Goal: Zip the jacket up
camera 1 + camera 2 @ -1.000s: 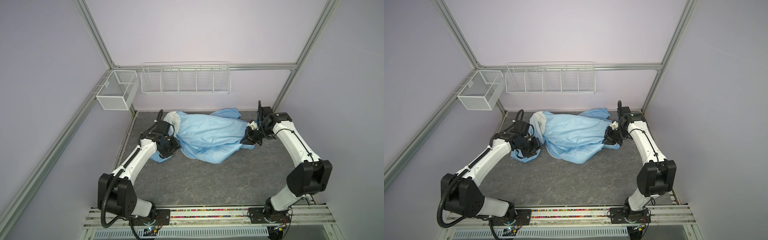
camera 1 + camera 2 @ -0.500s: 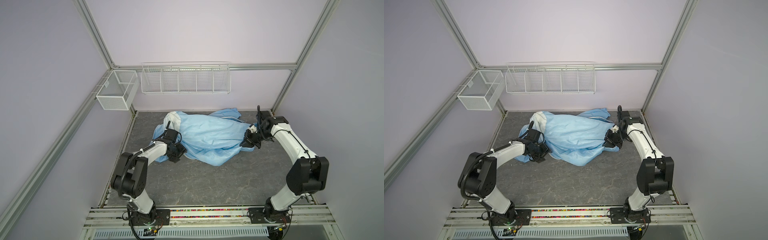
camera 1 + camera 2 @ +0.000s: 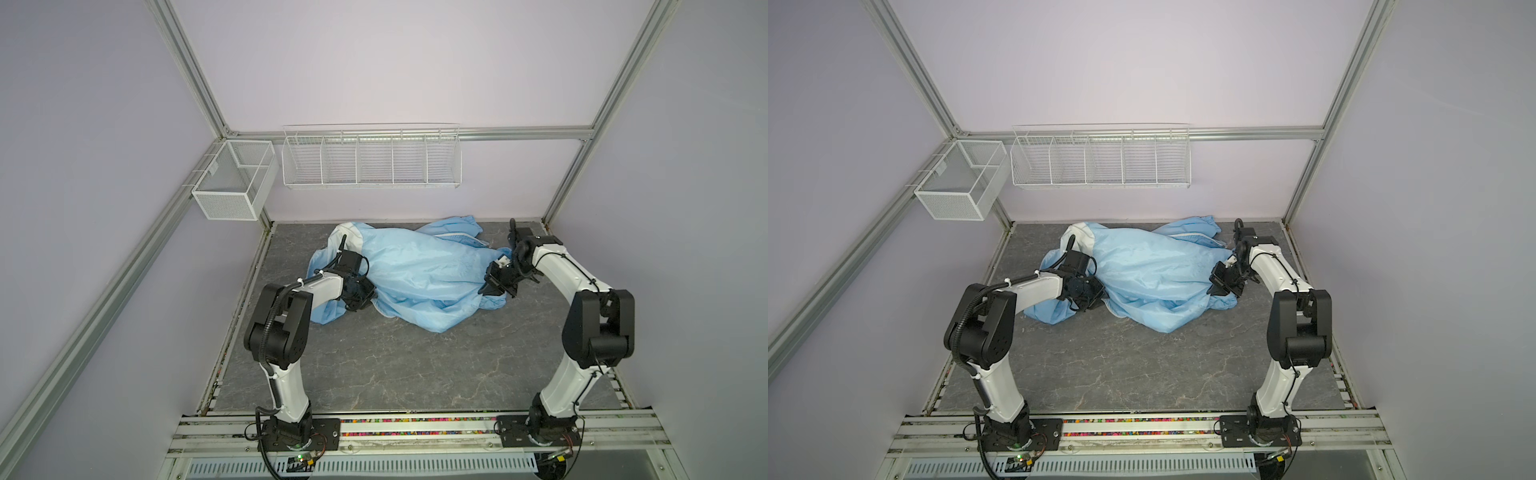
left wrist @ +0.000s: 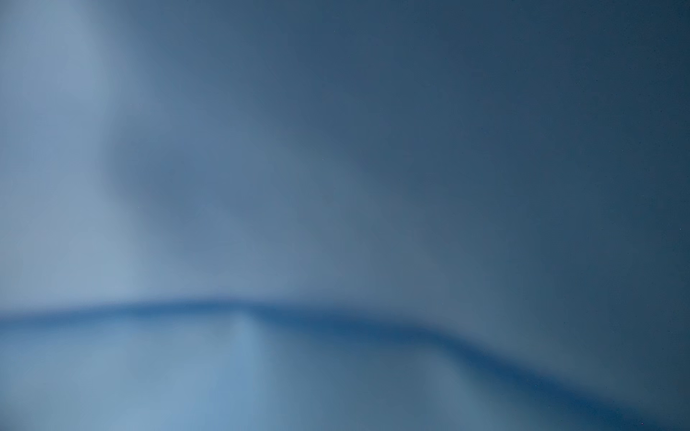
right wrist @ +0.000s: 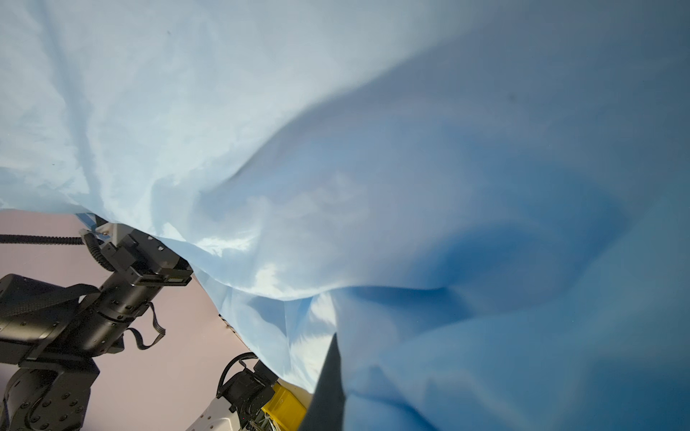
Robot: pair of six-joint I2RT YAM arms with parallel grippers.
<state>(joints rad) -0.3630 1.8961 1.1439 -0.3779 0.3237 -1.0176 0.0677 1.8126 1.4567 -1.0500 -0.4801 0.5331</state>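
Blue jacket (image 3: 419, 270) | right hand (image 3: 491, 291) clamps edge | left hand (image 3: 360, 297) pressed alongside

The jacket (image 3: 419, 274) lies at the rear of the bench (image 3: 415, 365), the left arm (image 3: 320, 286) at its left edge, the right arm (image 3: 557, 266) at its right. A rack (image 3: 370, 158) hangs on the wall (image 3: 374, 75) behind, a basket (image 3: 232, 183) left of it.

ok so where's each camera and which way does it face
top views: high in front, looking down; both arms, left gripper, right gripper at the jacket
left wrist: on the left arm, pressed against blurred blue jacket; no robot part shows
right wrist: on the right arm, facing jacket fabric; own fingertip and left arm show
shared: every view shows the jacket
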